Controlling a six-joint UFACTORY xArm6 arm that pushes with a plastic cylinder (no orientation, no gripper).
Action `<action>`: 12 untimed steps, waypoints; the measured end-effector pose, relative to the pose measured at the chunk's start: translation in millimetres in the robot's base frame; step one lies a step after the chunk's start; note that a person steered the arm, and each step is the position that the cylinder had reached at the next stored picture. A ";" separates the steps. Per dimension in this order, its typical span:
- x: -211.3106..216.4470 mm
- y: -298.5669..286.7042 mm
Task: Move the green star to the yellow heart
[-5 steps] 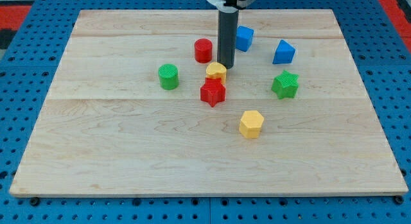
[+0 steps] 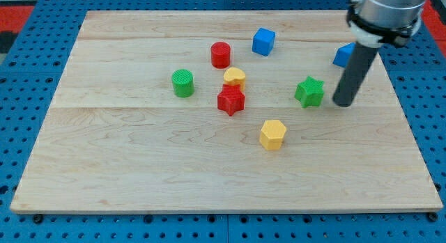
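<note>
Tip (image 2: 343, 104) down on the board (image 2: 139, 166), just right of the green star (image 2: 309, 91), not touching; a bare rod, no jaws to open or close.

Behind the rod, partly hidden: a blue block (image 2: 343, 55). Well left of the star: yellow heart (image 2: 235, 77), touching the red star (image 2: 231, 100) below it. Farther out: red cylinder (image 2: 221, 54), blue cube (image 2: 263, 41), green cylinder (image 2: 183, 83), yellow hexagon (image 2: 272, 134).

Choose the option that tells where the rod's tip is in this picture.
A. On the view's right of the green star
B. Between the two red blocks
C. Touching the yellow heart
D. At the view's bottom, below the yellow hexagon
A: my tip sits just to the view's right of the green star, far from the yellow heart.
</note>
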State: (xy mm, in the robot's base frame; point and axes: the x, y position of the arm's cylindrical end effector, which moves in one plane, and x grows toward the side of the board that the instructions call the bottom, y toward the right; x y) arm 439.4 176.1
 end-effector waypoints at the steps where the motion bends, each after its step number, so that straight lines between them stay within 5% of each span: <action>1: -2.7 -48.6; 4: -11.0 -36.1; 6: -5.2 -111.2; 9: -19.5 -13.5; 12: -20.0 -68.2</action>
State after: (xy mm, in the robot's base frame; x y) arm 419.4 107.9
